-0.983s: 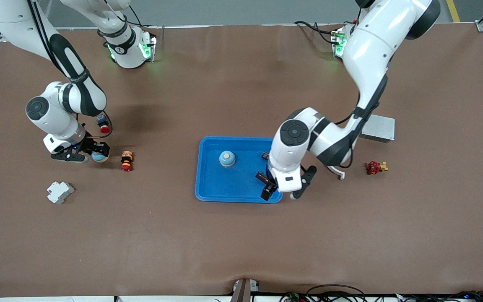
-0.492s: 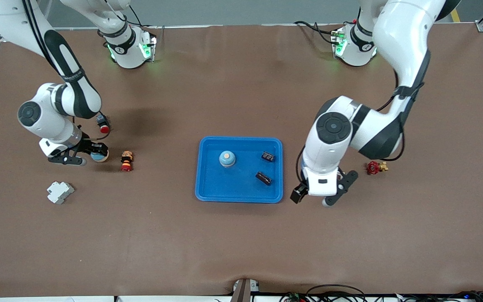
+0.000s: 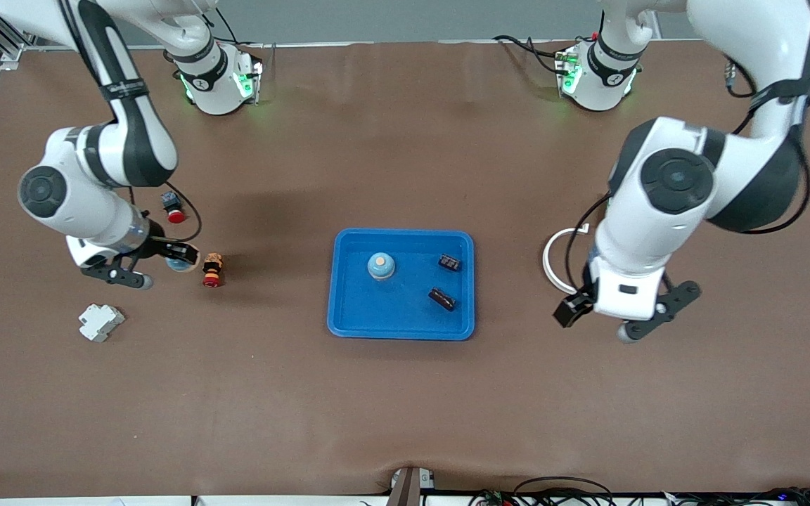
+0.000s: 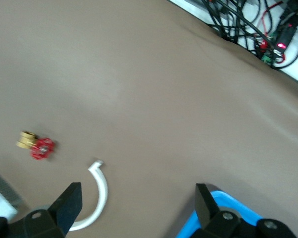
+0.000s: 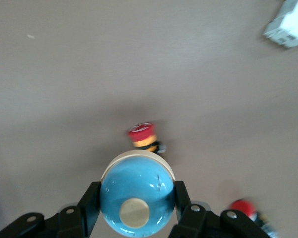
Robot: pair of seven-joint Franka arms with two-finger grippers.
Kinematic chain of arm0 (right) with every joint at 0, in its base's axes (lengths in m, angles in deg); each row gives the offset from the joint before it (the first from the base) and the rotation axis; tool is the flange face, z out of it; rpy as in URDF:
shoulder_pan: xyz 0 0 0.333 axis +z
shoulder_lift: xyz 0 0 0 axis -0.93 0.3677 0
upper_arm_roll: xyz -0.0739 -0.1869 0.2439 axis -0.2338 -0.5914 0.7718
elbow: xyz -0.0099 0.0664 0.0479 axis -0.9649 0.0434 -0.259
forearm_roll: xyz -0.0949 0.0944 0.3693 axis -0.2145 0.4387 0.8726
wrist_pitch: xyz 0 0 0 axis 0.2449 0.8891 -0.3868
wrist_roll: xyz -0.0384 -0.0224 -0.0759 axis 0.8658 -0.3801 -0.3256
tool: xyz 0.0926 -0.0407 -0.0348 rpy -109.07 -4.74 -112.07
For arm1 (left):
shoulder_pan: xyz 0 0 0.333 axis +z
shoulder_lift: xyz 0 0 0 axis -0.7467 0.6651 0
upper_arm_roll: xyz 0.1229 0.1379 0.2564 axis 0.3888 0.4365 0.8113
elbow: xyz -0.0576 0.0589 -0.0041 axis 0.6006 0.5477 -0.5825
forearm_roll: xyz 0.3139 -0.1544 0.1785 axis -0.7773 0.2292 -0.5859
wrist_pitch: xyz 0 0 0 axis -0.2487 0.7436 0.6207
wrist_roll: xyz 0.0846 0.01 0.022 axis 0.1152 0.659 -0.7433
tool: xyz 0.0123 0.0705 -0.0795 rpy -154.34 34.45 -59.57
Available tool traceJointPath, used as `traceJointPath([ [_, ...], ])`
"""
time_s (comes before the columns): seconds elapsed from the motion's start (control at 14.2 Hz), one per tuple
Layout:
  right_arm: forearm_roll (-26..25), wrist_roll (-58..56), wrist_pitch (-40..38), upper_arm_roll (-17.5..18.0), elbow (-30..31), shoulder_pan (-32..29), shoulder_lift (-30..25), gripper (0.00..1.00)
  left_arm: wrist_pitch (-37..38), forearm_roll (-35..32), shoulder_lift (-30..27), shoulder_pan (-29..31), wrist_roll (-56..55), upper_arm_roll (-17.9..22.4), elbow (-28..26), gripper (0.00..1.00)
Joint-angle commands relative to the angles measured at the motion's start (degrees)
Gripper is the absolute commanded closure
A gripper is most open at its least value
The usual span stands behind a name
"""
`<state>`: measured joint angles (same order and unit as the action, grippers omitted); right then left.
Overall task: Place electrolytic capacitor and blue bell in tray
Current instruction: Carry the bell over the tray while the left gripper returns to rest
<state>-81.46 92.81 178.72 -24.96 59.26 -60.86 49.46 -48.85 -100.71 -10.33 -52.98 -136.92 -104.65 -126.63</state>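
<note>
The blue tray [image 3: 352,316] lies mid-table; its corner shows in the left wrist view [image 4: 238,209]. In it sit a small blue domed bell [image 3: 380,266] and two small dark parts [image 3: 449,263] [image 3: 441,299]. My right gripper [image 3: 169,267] [image 5: 137,198] is shut on another blue bell [image 3: 181,263] [image 5: 137,191] with a cream knob and holds it well above the table, toward the right arm's end. My left gripper [image 3: 602,322] [image 4: 137,203] is open and empty, up in the air over bare table between the tray and the left arm's end.
A red and yellow push button [image 3: 213,270] [image 5: 141,135] stands beside the held bell. A red button [image 3: 174,211] and a white block [image 3: 100,322] lie nearby. A white ring [image 3: 553,263] [image 4: 99,191] and a red valve [image 4: 37,145] lie under the left arm.
My left gripper has left the tray, moved toward the left arm's end and risen, leaving a dark part in the tray. My right gripper has shifted slightly toward the tray with the bell.
</note>
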Motion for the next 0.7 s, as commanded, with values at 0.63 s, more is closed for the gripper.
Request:
traceJointPath([
  [0.63, -0.7, 42.6, -6.0, -0.7, -30.4, 22.3, 20.1, 1.00, 10.8, 4.9, -10.5, 5.8, 18.0, 0.0, -1.1, 0.00],
])
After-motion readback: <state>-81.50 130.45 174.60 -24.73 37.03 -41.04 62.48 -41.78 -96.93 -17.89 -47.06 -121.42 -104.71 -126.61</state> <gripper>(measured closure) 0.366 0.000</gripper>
